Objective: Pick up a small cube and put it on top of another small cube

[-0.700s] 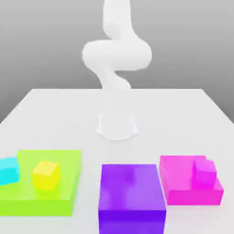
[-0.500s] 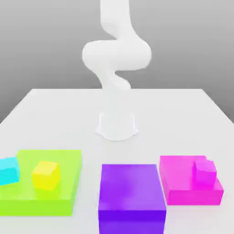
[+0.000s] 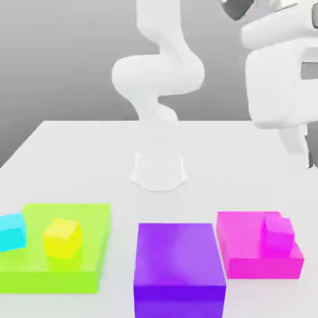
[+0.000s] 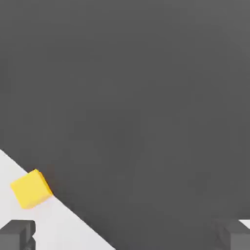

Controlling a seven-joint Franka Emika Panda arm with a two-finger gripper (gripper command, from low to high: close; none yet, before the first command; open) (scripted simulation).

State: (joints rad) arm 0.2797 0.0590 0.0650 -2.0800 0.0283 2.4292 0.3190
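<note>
The tool (image 4: pixel 125 237) has its fingers wide apart, gripping nothing, high up past the edge of the white worktop (image 3: pixel 81 161); a small yellow cube (image 3: pixel 63 237) lies on the flat lime-green block (image 3: pixel 93 217) at 8 o'clock.

Small cubes, exterior view: 3.
- cyan cube (image 3: pixel 12 231), 1
- yellow cube (image 3: pixel 62 237), 1
- magenta cube (image 3: pixel 279 233), 1

Large flat blocks: 3.
- green block (image 3: pixel 87 248), 1
- purple block (image 3: pixel 179 261), 1
- pink block (image 3: pixel 245 245), 1

Desk (image 3: pixel 93 161): 1, white.
Arm (image 3: pixel 158 74): 1, white.
Hand (image 4: pixel 126 234): 1, with 2 dark fingers (image 4: pixel 17 234).
Orange-yellow cube (image 4: pixel 31 188), hand view: 1.
</note>
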